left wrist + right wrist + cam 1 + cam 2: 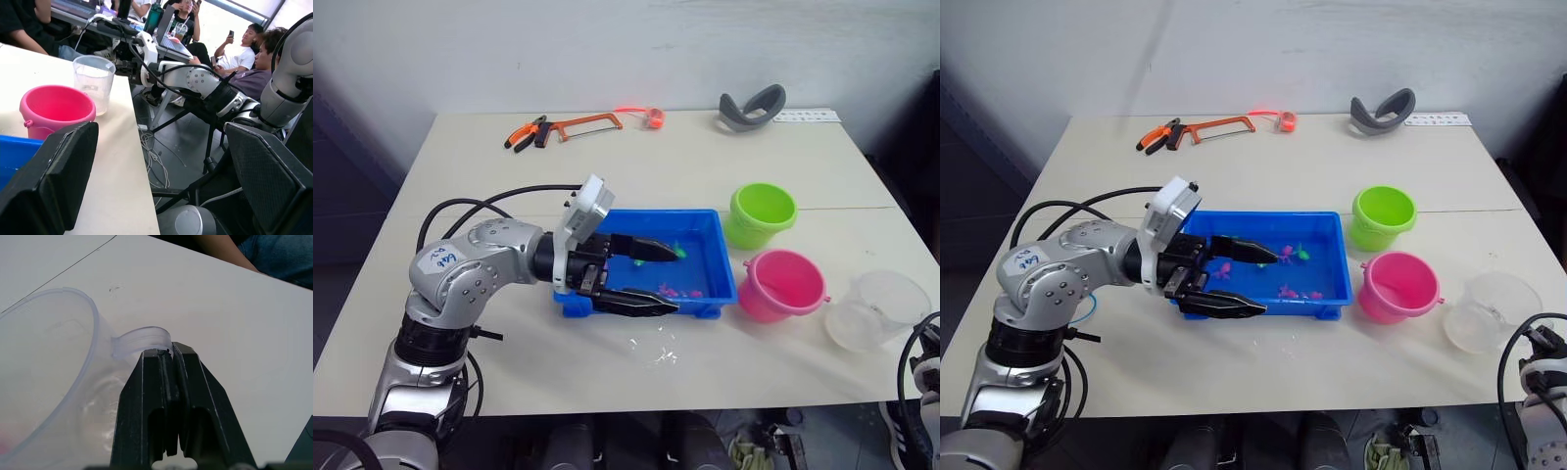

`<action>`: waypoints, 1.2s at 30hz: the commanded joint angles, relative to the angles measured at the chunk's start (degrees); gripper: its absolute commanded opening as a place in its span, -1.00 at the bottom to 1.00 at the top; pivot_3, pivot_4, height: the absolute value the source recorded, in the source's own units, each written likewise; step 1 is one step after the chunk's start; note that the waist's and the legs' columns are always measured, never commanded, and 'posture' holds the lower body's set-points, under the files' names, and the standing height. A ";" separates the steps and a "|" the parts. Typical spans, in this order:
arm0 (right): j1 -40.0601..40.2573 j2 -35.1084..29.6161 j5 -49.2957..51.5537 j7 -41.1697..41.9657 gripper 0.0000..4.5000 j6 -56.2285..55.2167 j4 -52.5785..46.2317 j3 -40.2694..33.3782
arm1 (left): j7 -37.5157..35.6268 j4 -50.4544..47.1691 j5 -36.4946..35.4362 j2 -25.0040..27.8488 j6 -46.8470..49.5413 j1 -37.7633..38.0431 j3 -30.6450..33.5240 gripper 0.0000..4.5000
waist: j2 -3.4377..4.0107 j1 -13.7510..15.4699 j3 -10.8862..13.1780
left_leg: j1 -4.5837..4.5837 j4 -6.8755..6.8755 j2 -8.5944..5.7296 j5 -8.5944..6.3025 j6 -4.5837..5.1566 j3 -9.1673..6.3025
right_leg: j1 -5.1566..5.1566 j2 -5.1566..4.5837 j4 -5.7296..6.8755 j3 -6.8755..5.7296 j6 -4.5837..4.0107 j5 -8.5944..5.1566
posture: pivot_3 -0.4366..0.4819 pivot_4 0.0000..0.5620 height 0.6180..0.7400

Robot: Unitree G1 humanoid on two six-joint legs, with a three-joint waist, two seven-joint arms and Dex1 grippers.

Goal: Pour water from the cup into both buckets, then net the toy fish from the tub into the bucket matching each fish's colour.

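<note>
Bench: big off-white bench against a pale wall, everything sits on it, plus a little splash of water on the near side in front of the tub.
Tub: blue tub mid-bench, long axis running left to right, tiny pink fish and green fish scattered inside.
Buckets: green bucket just right of the tub's far corner, pink bucket just right of its near corner, both upright, mouths up.
Cup: clear cup upright, right of the pink bucket and near the bench's right edge, handle pointing toward the near right.
Left gripper: left gripper reaches in from the left, pointing right along the tub, fingers spread wide apart, one over the tub's inside and one along its near wall, nothing between them.
Right gripper: right gripper sits right at the cup's handle, fingers pressed together; honestly can't tell if the handle is pinched or just touching the tips.
Far edge stuff: orange-handled pliers and a small orange hacksaw far left, a grey curved band far right.
Background: some people sitting past the bench's right side in the left wrist view.
</note>
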 commanded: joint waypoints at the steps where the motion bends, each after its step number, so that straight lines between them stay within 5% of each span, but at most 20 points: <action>1: 0.15 0.47 1.35 0.66 -0.97 -2.41 -2.31 -1.89 | -0.17 -1.55 0.34 -0.24 -1.42 0.57 0.06 1.00 | 0.00 0.00 0.00 | 0.00 0.00 0.00 0.00 0.00 0.00 | 0.00 0.01 0.00 -0.01 0.00 0.00 | -0.05 -0.47 1.00; 19: 0.62 -0.05 5.18 1.91 -0.97 -8.74 -6.88 -3.20 | -2.69 0.44 2.61 0.18 -2.39 -0.20 -0.72 1.00 | 0.04 0.03 0.02 | 0.00 -0.09 0.00 0.01 -0.01 0.00 | -0.03 0.01 -0.01 0.00 0.01 -0.01 | -0.05 -0.47 1.00; 36: 2.76 -14.69 -10.47 8.46 -0.97 -6.96 -15.24 4.44 | -4.54 5.28 9.05 -2.10 -9.43 -0.10 -3.78 1.00 | 0.15 0.05 0.05 | 0.01 -0.12 -0.03 0.01 0.00 0.06 | -0.05 0.01 -0.05 0.01 0.02 -0.02 | -0.05 -0.47 1.00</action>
